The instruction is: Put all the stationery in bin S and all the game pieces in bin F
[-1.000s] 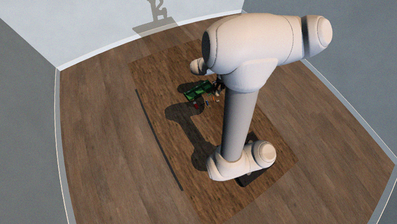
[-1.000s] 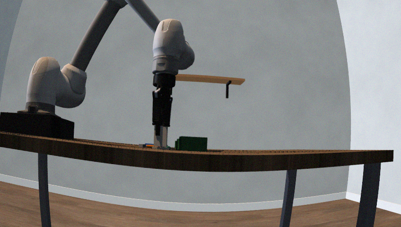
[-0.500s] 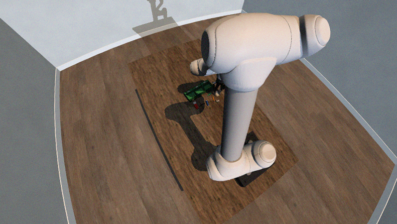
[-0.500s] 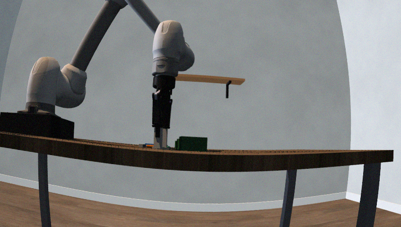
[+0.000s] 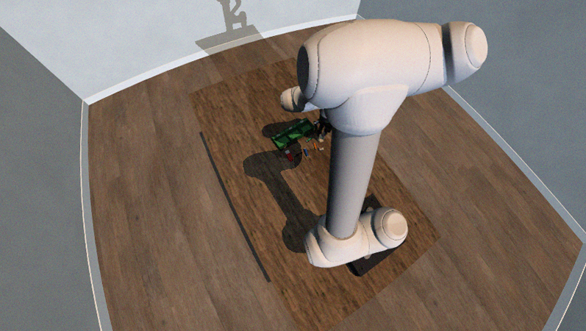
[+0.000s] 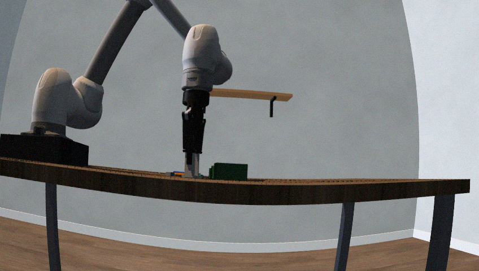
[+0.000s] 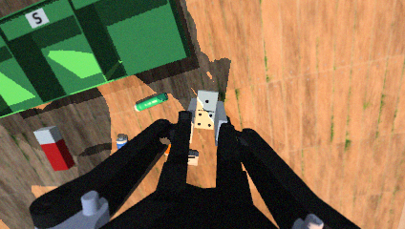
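My gripper (image 7: 205, 109) (image 6: 191, 171) (image 5: 321, 130) is down at the table top, fingers pointing straight down. Its two pads press on the sides of a cream and grey domino (image 7: 203, 119), which lies on the wood just right of the bins. The row of green bins (image 7: 143, 38) (image 5: 293, 133) (image 6: 230, 171) is at the upper left of the wrist view. The middle bin (image 7: 72, 64) bears the label S (image 7: 36, 18). The labels of the other bins are out of the picture. A small cream piece (image 7: 193, 156) lies partly hidden under my left finger.
A green cylinder (image 7: 151, 101) lies below the bins. A red and white block (image 7: 53, 148) (image 5: 289, 155) and a small blue thing (image 7: 121, 140) (image 5: 305, 152) lie to the left. A bit of orange (image 7: 167, 151) shows beside my left finger. A wall shelf (image 6: 248, 94) hangs behind the arm.
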{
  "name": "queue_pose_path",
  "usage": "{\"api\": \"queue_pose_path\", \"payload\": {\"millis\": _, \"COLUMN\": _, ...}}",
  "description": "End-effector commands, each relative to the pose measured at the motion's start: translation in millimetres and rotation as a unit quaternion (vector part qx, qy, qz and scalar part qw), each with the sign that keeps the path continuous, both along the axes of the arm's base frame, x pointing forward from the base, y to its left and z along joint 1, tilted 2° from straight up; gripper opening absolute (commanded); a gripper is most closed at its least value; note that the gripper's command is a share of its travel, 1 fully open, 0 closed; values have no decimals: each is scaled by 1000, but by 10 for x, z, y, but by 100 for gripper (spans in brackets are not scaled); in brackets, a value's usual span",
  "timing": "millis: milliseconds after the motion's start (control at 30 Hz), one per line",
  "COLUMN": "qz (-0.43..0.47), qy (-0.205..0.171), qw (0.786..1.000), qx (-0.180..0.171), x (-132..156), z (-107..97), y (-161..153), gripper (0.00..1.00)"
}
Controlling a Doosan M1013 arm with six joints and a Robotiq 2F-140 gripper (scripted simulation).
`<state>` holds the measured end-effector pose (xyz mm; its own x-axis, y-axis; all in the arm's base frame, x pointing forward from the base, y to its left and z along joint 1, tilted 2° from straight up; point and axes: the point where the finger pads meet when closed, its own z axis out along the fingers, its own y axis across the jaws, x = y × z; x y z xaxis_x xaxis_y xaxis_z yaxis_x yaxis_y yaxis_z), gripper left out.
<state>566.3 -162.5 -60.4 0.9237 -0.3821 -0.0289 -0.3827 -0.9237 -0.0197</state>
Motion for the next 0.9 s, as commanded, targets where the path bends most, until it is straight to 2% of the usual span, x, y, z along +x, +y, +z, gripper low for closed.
{"api": "queue_pose_path", "payload": {"millis": 0, "qz": 0, "qy": 0, "qw": 1000, "qx": 0, "x": 0, "z": 0, "y": 0, "gripper": 13}}
{"api": "queue_pose_path", "payload": {"millis": 533, "qz": 0, "qy": 0, "qw": 1000, "qx": 0, "x": 0, "z": 0, "y": 0, "gripper": 13}}
{"api": "queue_pose_path", "payload": {"millis": 800, "qz": 0, "qy": 0, "qw": 1000, "qx": 0, "x": 5, "z": 267, "y": -7, "gripper": 13}}
{"api": "queue_pose_path", "payload": {"millis": 867, "qz": 0, "qy": 0, "qw": 1000, "qx": 0, "x": 5, "z": 267, "y": -7, "gripper": 13}}
